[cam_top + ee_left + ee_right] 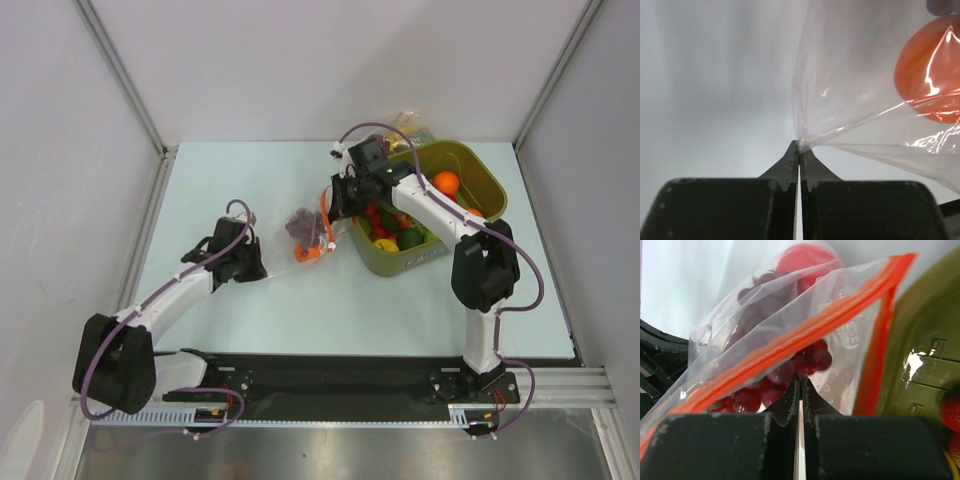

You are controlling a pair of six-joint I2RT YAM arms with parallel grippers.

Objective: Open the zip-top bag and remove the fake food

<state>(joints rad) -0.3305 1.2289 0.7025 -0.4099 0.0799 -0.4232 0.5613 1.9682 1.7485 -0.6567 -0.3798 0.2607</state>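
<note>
Left tool (799,145) is clamped on a corner of the zip-top bag (305,232), right tool (800,382) reaching into its open mouth just under the red-orange zip strip (790,340). The bag's stretched between them beside the olive bin (480,180). That film looks thin, slippery and floppy, so I'd grab by the stiffer strip.

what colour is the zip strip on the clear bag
Red-orange; the zip strip shows best in the right wrist view, along the zip-top bag mouth.

An olive-green bin (497,192) sits on the pale tabletop (280,310) toward the far right. Inside its near-left corner lie a green lime (410,237), a yellow lemon (386,245) and small red strawberries (375,215), crowded together. Just behind the bin rests a second clear bag (412,125) showing yellow shapes. White walls (300,60) enclose the tabletop.
</note>
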